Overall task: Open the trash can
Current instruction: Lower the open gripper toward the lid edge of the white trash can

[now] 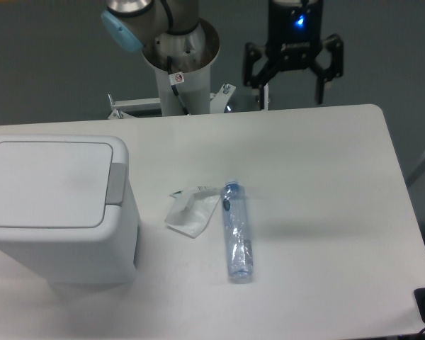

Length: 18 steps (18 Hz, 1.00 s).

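Note:
The trash can (53, 209) is a big white box at the table's left, its flat lid down and a grey push tab (116, 183) on its right edge. My gripper (286, 86) hangs high at the back of the table, well right of the can and far from it. Its two black fingers are spread wide apart with nothing between them, and a blue light glows on its body.
A clear plastic bottle (236, 231) with a blue cap lies near the table's middle. A crumpled white wrapper (190, 212) lies between it and the can. The arm's base column (179, 67) stands behind the table's back edge.

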Tool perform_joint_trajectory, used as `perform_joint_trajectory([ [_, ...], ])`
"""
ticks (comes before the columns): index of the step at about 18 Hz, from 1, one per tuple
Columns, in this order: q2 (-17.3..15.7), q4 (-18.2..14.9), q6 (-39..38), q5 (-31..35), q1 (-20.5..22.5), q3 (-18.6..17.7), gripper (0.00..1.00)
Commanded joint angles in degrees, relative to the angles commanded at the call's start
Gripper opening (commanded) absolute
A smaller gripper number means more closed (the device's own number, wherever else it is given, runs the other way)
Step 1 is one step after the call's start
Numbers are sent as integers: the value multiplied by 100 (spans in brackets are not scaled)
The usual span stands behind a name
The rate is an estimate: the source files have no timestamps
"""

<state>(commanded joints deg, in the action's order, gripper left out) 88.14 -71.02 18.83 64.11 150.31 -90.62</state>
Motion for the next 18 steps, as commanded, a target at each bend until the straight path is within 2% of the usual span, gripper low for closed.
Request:
perform_joint_trajectory([
  [3,168,9,-528,-126,-325,-8,100],
  [6,344,44,-626,-135,-572,0,100],
  [9,581,351,-696,-205,-941,0,100],
  [14,784,834,-1224,-522,-1196,-44,100],
  [18,828,879,-1329,-513,-1293,-113,100],
])
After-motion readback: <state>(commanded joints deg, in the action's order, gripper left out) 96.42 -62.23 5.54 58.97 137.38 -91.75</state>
